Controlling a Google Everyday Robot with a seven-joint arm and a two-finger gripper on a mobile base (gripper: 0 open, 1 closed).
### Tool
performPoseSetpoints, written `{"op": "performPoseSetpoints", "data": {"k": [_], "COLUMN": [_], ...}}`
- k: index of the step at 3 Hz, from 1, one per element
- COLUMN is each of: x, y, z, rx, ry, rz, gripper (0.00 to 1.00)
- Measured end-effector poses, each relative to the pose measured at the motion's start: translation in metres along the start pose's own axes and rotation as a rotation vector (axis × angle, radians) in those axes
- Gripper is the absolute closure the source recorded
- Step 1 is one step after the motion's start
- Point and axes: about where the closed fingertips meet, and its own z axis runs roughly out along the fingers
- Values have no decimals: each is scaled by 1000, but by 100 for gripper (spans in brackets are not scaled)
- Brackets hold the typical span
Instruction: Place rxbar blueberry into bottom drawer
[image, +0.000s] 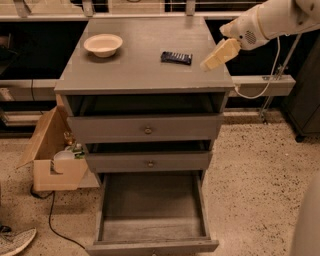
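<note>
The rxbar blueberry, a small flat dark bar, lies on the grey cabinet top, right of centre. My gripper hangs over the top's right side, a short way right of the bar and apart from it, on a white arm coming in from the upper right. The bottom drawer is pulled out below the two knobbed drawers, and its bare grey floor shows.
A cream bowl sits at the top's back left. An open cardboard box with items stands on the floor left of the cabinet, with a cable and a shoe nearby. A bench stands to the right.
</note>
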Motion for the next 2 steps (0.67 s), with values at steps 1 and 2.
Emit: {"op": "performPoseSetpoints", "data": {"k": [1, 2], "x": [-5, -8], "y": [-28, -50], "z": [49, 94], "rx": [17, 77], "ry": [-26, -9], "rz": [32, 97], "gripper": [0, 0]}}
